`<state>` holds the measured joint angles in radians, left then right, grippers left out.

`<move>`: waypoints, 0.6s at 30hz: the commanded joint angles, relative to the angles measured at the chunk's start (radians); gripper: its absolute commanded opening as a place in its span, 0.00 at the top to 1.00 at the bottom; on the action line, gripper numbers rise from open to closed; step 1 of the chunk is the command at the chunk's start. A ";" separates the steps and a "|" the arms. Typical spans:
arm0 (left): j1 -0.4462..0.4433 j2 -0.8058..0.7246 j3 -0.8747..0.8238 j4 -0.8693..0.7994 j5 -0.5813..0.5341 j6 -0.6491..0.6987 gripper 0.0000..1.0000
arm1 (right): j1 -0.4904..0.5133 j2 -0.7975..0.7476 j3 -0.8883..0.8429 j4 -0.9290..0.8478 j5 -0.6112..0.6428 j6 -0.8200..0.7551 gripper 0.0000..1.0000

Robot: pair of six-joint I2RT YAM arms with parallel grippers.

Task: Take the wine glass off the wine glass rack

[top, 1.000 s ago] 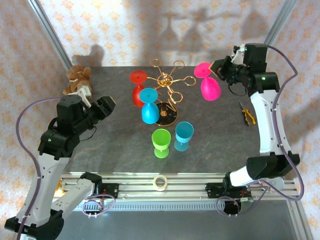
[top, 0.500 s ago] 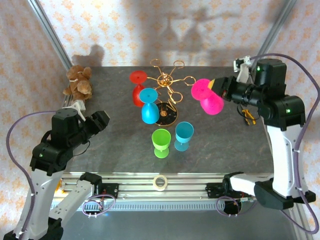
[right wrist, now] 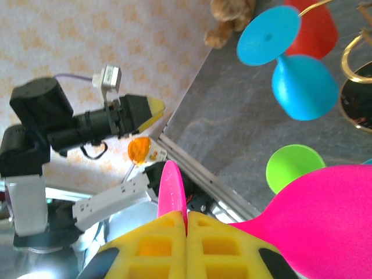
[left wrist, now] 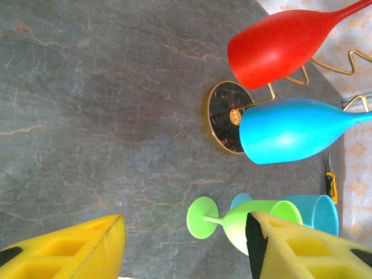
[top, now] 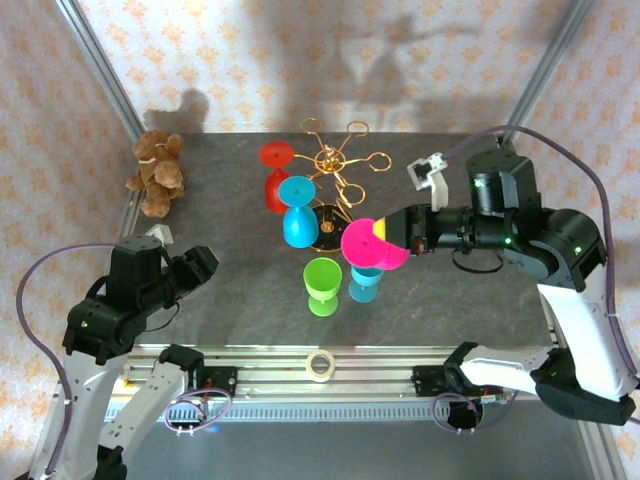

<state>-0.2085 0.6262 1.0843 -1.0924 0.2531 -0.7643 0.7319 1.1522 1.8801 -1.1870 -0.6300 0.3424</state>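
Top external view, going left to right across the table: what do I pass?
Teddy bear → red wine glass → hanging blue wine glass → green wine glass → pink wine glass.

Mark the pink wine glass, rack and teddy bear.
pink wine glass [right wrist: 325, 215]: right wrist view, bowl.
wine glass rack [top: 336, 231]: top external view, black base.
teddy bear [top: 155, 178]: top external view, body.
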 commanded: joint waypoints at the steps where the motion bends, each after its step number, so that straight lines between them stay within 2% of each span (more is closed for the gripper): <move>1: 0.006 -0.017 -0.009 -0.048 0.009 -0.034 0.43 | 0.093 0.025 0.037 0.014 0.089 -0.014 1.00; 9: 0.007 -0.118 -0.055 -0.087 0.019 -0.136 0.44 | 0.404 0.205 0.173 -0.031 0.295 -0.081 1.00; 18: 0.006 -0.207 -0.060 -0.177 0.021 -0.190 0.43 | 0.576 0.394 0.279 -0.034 0.361 -0.178 1.00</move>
<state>-0.2085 0.4419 1.0367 -1.2144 0.2630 -0.9173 1.2716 1.5219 2.1197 -1.2114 -0.3351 0.2218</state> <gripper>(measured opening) 0.566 0.046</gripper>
